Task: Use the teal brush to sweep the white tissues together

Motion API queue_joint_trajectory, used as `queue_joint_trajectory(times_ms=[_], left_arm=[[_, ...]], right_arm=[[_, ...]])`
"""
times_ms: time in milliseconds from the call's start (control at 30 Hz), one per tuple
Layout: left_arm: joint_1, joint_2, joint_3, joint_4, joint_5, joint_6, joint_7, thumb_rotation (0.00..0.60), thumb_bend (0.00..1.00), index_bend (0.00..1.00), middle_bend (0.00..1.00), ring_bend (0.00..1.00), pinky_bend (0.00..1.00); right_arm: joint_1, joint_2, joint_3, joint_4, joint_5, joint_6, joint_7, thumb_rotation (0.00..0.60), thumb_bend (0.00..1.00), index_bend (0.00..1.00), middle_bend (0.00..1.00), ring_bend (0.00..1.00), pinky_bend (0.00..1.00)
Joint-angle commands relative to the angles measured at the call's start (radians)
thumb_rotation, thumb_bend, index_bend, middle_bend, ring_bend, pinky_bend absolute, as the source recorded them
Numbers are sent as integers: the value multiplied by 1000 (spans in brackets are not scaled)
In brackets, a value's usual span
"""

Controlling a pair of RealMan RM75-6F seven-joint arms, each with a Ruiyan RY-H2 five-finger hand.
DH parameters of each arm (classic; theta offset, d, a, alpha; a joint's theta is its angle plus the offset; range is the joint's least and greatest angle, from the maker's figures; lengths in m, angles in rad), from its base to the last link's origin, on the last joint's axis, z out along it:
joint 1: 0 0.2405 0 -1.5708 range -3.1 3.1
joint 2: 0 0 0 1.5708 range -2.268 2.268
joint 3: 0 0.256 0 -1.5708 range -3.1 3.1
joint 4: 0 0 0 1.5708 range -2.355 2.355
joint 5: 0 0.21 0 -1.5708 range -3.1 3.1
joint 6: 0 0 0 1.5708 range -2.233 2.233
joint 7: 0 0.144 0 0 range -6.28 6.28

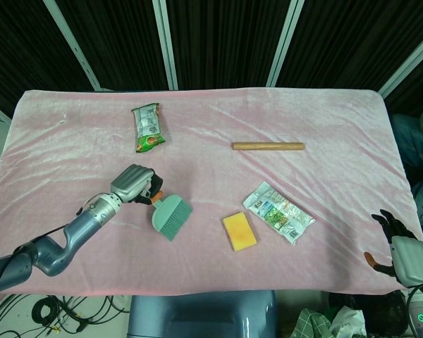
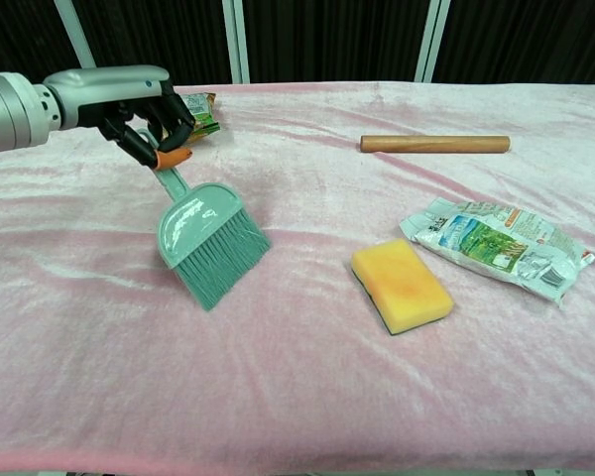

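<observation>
My left hand (image 1: 136, 186) (image 2: 129, 101) grips the handle of the teal brush (image 1: 170, 215) (image 2: 207, 243). The brush slants down to the right, with its bristles at the pink cloth (image 1: 70, 162), left of centre. No white tissue shows in either view; any under the brush is hidden. My right hand (image 1: 393, 239) hangs off the table's front right corner, fingers spread and holding nothing; only the head view shows it.
A yellow sponge (image 1: 239, 232) (image 2: 402, 284) lies right of the brush, and a white-green packet (image 1: 278, 212) (image 2: 496, 245) further right. A wooden rod (image 1: 268, 146) (image 2: 434, 144) lies at the back. A green snack bag (image 1: 147, 127) (image 2: 196, 107) sits behind my left hand.
</observation>
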Motion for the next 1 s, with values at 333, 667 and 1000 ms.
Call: queue_joint_trajectory(times_ms=[333,667,1000], left_arm=[[29,-10,-71,35,-48,97,-23,600,498,773,762,464,544],[48,133,-107,-127,-112,115,119,600,498,775,762,464,555],[58,309,-57,-316,-413,73,663,600,498,775,762,464,556]], right_arm=[[1,-1,0,-1,2,-1,-4,600,212,164,70,136,275],[1,0,0,0,3,-2,-2,600,213,164,69,136,275],[0,-1,-1,-4,2,1,-9,600,212,164,70,135,275]])
